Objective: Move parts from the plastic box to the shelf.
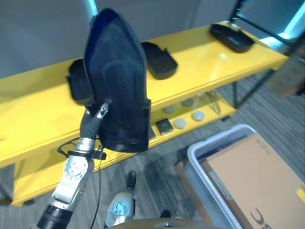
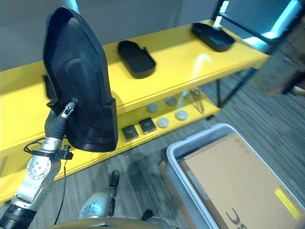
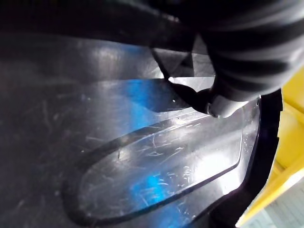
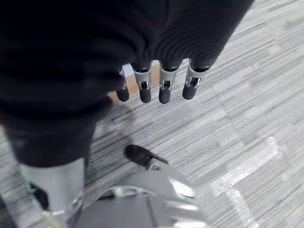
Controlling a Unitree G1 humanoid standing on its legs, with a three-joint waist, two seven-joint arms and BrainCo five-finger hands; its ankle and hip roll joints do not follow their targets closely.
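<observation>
Three black moulded plastic parts already lie on the top board of the long yellow shelf (image 2: 200,62), so I judge the job well under way. The leftmost part (image 1: 78,81) shows half hidden behind what I carry, the middle part (image 2: 137,58) lies a little further along, and the far part (image 2: 213,36) sits near the shelf's right end.

The fourth, a large black tapered plastic shell (image 1: 119,81), is up in my left hand (image 1: 97,114). I hold it upright by its wide lower end, with the narrow end pointing up, in front of the shelf's left half and above the board, not yet resting on it. My thumb lies across the shell's near face, and the wrist view shows a fingertip pressed on its scratched glossy surface, so I am gripping it, though the rest of my fingers are hidden behind it. What is left for this piece, as I judge it, is to lower it onto a bare stretch of board.

Small round discs (image 2: 164,122) and dark square blocks lie on the lower board. Further right stands the pale grey plastic box (image 2: 188,148) on the carpet, with a flat brown cardboard sheet (image 2: 233,176) lying in it; whether more parts lie beneath I cannot tell.

My right hand (image 4: 161,85) hangs idle over the carpet, fingers loosely straight, holding nothing.
</observation>
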